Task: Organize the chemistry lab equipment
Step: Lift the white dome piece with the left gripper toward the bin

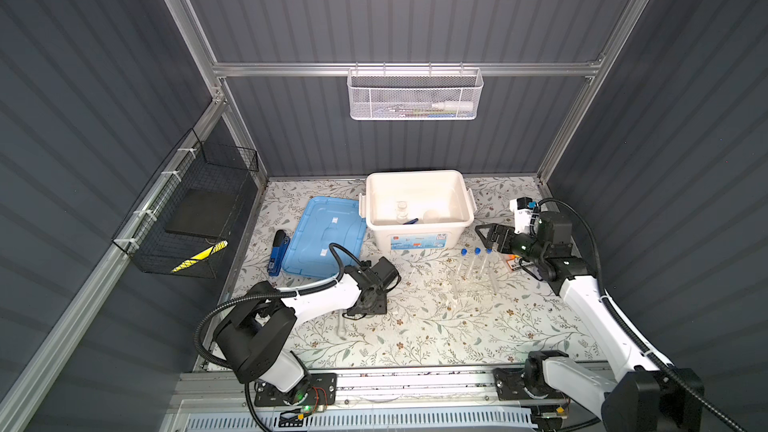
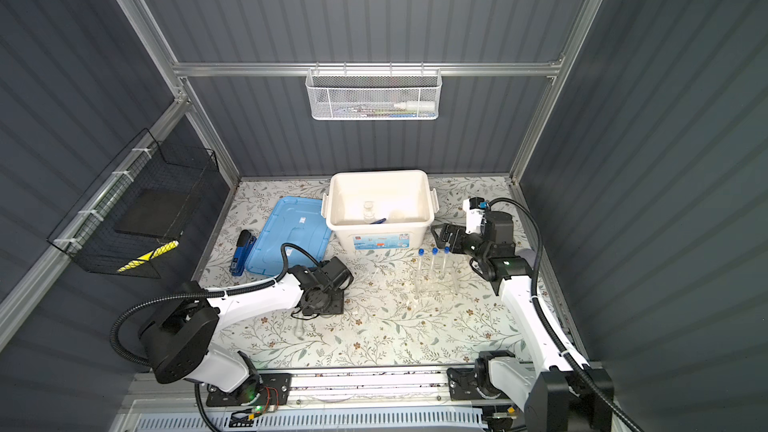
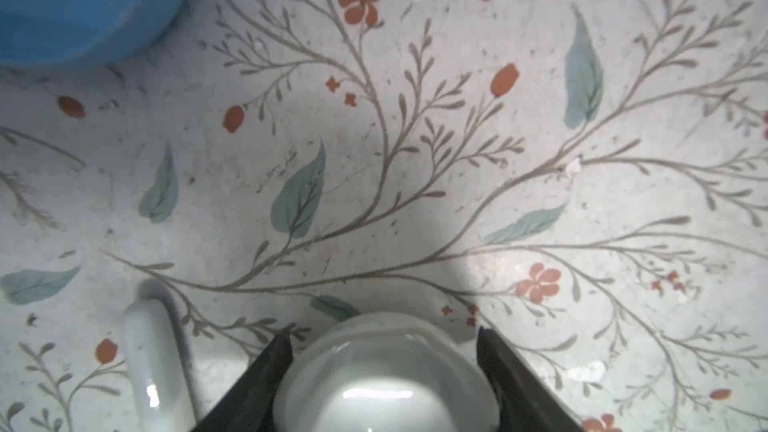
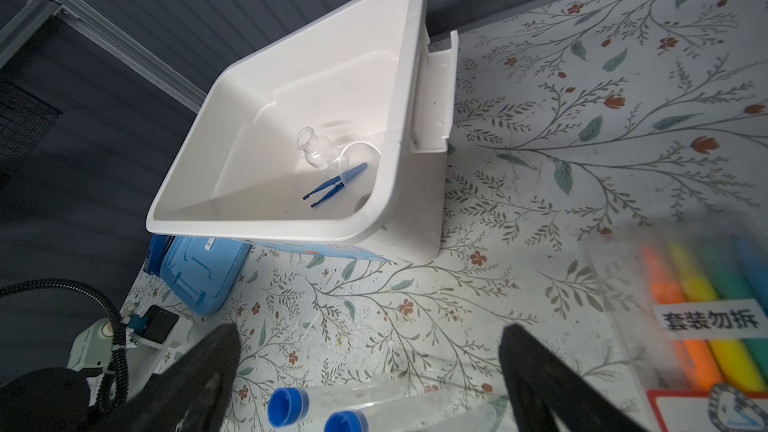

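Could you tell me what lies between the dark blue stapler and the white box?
The blue lid lies flat between stapler and white box, in both top views.

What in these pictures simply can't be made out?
- Left wrist view: the full shape of the white bowl in the left gripper; the edge cuts both off.
- Both top views: what lies in the mesh basket, too small behind its mesh.
- Right wrist view: the highlighter pack, blurred and cut by the edge.

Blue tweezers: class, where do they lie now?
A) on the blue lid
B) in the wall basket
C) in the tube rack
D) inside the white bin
D: the blue tweezers lie on the floor of the open white bin, beside a clear glass vessel.
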`<act>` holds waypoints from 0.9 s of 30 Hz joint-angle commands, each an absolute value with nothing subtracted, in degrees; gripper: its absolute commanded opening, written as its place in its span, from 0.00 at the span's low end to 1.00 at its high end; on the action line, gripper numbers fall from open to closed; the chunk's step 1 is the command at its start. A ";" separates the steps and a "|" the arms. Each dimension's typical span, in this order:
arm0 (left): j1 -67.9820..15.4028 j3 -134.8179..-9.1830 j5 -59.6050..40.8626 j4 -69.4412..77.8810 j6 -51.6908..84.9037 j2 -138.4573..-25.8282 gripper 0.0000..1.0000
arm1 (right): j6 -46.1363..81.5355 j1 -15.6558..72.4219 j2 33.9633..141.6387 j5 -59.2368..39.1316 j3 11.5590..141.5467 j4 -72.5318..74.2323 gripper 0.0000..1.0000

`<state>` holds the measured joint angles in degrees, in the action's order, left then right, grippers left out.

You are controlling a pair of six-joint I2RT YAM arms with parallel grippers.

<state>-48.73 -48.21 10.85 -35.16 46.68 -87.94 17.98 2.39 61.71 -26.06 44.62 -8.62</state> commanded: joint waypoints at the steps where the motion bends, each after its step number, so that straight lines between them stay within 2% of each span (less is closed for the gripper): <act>1: -49.06 -51.27 11.14 -36.87 44.89 -88.48 0.63 | 18.06 2.11 61.61 -25.71 44.12 -9.14 0.99; 12: -49.08 -60.70 11.83 -38.47 40.25 -90.26 0.60 | 18.15 2.16 61.70 -25.60 44.25 -9.01 0.99; 27: -49.08 -84.79 17.48 -44.30 30.28 -92.70 0.58 | 18.88 2.12 63.45 -26.31 45.79 -7.67 0.99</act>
<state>-48.84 -80.09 14.98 -42.26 34.04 -91.35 18.13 2.39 63.11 -25.69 44.64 -8.49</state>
